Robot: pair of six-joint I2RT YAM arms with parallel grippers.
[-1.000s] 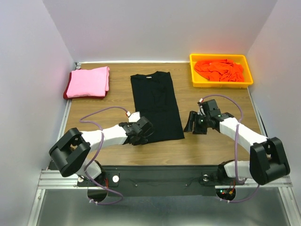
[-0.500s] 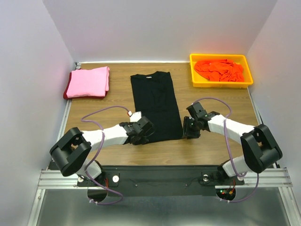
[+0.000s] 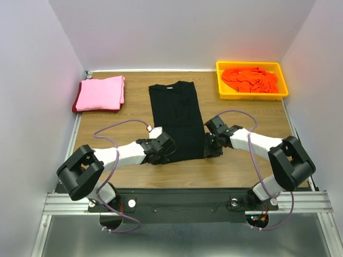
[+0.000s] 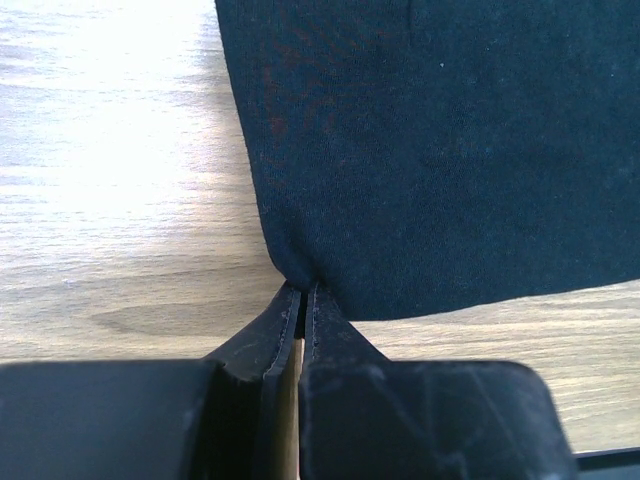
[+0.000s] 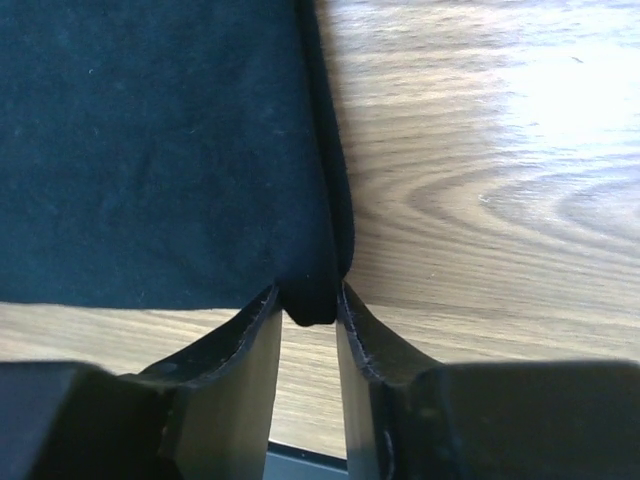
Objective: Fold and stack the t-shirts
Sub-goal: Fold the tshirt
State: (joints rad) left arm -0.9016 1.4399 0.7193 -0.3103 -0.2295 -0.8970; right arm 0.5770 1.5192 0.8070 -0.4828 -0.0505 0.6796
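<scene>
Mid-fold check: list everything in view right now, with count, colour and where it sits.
black t-shirt: 1, black, flat at table centre
pink t-shirt: 1, pink, folded, far left corner
dark red t-shirt: 1, dark red, under the pink one, only its edges show
orange t-shirt: crumpled heap, count unclear, in the tray
yellow tray: 1, far right corner
table: 1, wood
left gripper: black, shut on the black shirt's near left corner
right gripper: black, jaws apart around its near right corner

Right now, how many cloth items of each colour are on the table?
Black t-shirt: 1
Pink t-shirt: 1
Dark red t-shirt: 1
Orange heap: 1, shirts inside uncountable
Total: 4
</scene>
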